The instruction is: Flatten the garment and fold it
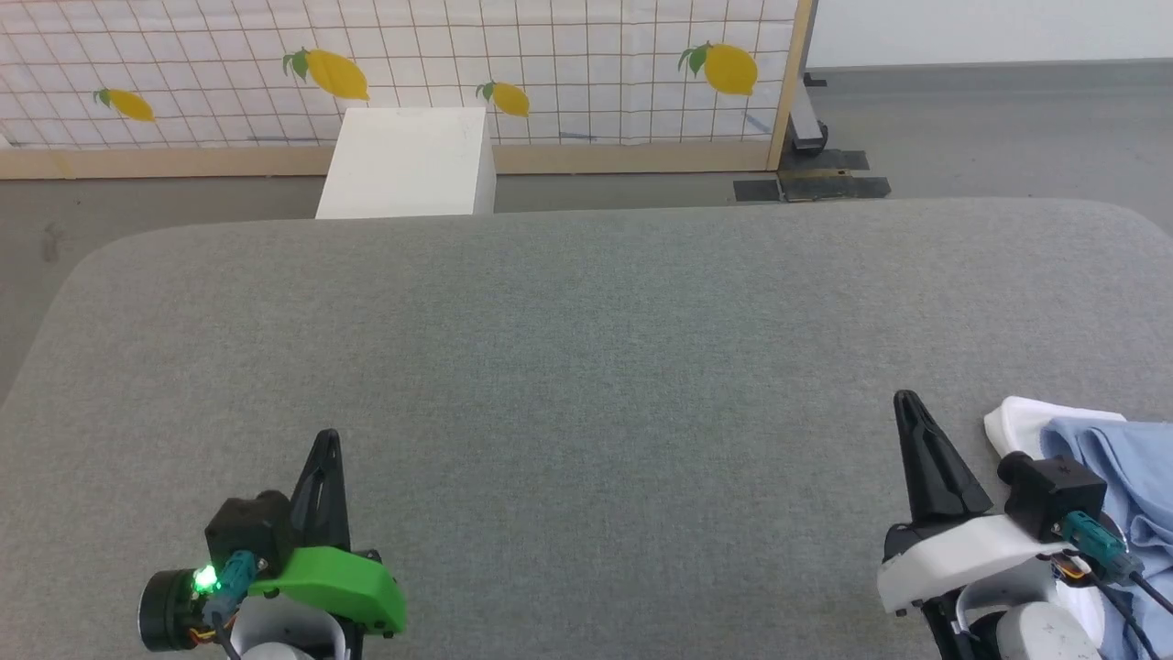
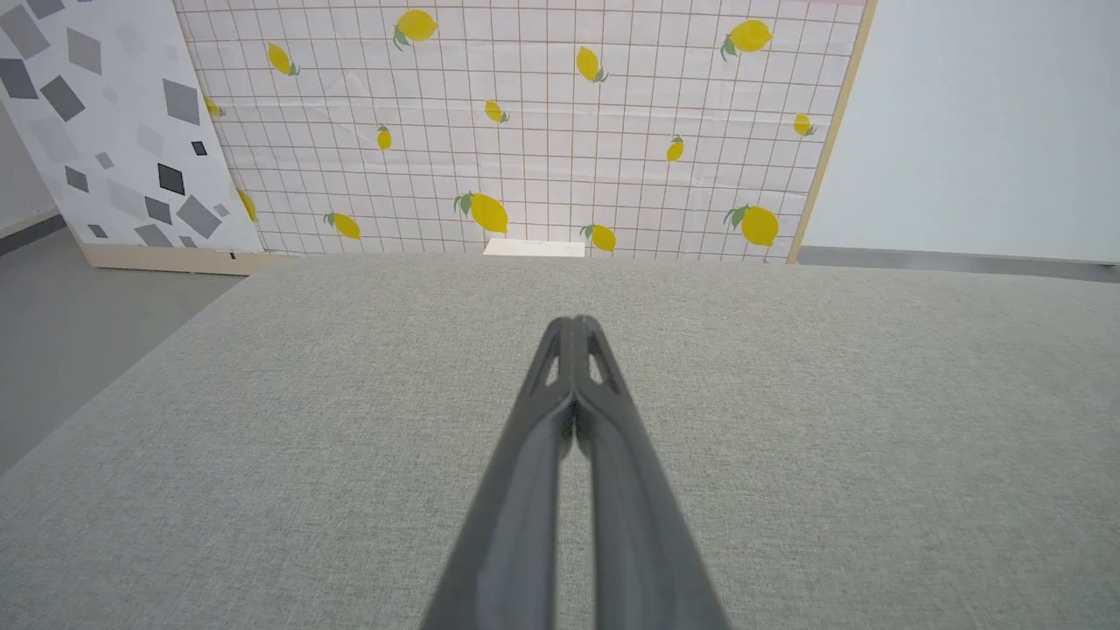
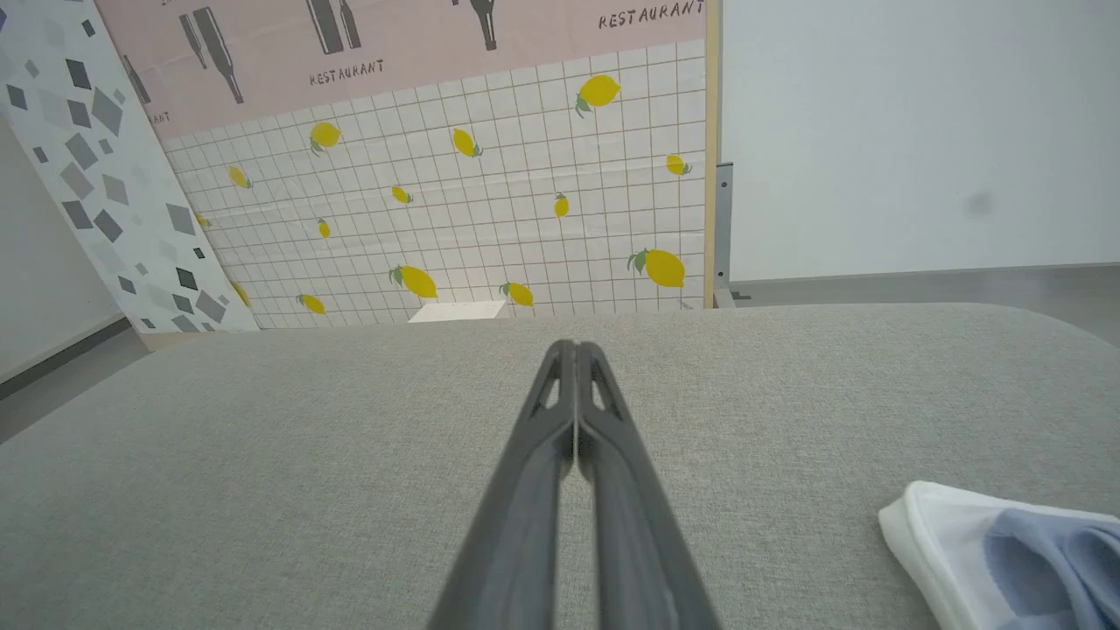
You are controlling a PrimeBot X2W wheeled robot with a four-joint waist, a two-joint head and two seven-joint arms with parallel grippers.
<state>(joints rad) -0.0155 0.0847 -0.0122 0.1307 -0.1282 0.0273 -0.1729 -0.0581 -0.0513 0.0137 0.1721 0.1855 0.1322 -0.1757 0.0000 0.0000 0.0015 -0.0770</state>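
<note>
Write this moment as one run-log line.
garment: crumpled, not held | left end effector: shut, empty | right end effector: shut, empty, beside garment

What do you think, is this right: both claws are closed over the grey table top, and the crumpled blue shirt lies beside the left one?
One slip: the garment lies beside the right gripper, not the left gripper, as the head view shows at its lower right. Both grippers are indeed shut over the grey table top.
</note>
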